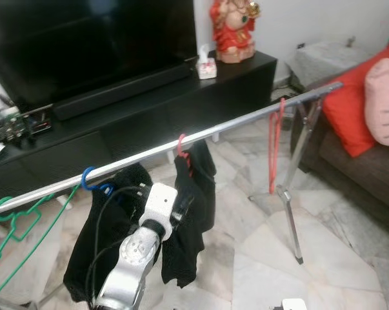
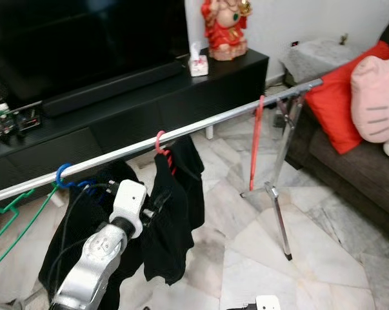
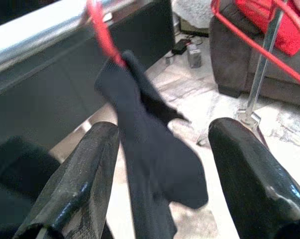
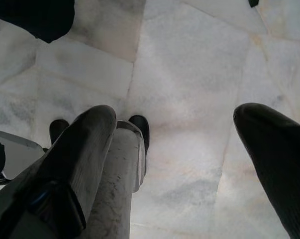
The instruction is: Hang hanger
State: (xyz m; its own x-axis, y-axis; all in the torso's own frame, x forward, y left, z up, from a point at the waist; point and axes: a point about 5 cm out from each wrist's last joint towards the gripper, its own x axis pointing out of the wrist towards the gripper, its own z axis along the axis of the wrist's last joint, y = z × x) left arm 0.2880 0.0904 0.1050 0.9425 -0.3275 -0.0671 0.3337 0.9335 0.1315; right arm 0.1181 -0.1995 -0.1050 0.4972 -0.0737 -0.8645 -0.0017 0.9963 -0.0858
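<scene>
Red plastic hanger (image 1: 182,154) hooks over the silver rail (image 1: 233,124) near its middle, carrying a black garment (image 1: 193,213) that droops straight down toward the marble floor (image 1: 336,258). Its hook curls up over the rail, its long axis roughly crossing the rail. Left gripper (image 3: 159,164) sits just below, fingers spread wide either side of the garment, gripping nothing. Right gripper (image 4: 174,149) hangs open over the floor. Toward the rail's left end hang a blue hanger (image 1: 91,181) and a green hanger (image 1: 13,216); another red hanger (image 1: 273,145) dangles near the right end.
</scene>
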